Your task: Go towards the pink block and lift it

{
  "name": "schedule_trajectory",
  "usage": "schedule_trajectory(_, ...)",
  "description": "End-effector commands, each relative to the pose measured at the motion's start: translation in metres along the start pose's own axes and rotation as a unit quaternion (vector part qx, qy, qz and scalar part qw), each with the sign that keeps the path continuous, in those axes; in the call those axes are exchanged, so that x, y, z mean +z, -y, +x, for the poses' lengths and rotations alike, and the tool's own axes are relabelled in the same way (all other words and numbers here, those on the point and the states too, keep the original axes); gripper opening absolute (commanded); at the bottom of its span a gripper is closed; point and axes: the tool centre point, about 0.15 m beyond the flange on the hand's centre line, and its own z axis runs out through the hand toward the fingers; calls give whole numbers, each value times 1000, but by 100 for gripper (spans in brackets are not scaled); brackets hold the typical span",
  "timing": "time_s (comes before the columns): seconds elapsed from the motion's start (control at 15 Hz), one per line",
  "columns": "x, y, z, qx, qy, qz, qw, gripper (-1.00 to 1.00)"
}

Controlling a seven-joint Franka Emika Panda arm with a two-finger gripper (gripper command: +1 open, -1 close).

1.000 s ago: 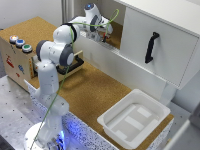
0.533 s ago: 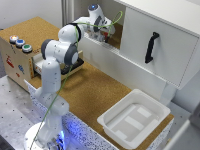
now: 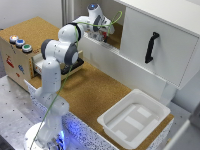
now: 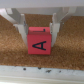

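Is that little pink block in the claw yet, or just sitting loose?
Between the fingers, apparently still resting on the cork. The wrist view shows the pink block flanked by both claw fingers; firm grip: cannot tell.

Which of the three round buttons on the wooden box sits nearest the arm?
The green button; the blue and red ones lie further along the box.

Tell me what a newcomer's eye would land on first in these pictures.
In the wrist view, the pink block with a black letter A fills the middle, sitting on cork between the fingers of the tool. In the exterior view, the white arm reaches into the open cabinet, and a white tray lies at the exterior view's lower right.
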Motion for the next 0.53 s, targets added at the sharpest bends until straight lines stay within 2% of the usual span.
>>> schedule_trajectory(0.0, -44, 17, -27, 0, -14, -1, 1000, -100)
schedule_trajectory(0.2, -67, 35, -44, -9, -20, 7, 1000, -100)
schedule_trajectory(0.47, -90, 58, -71, -13, -12, 10, 1000, -100)
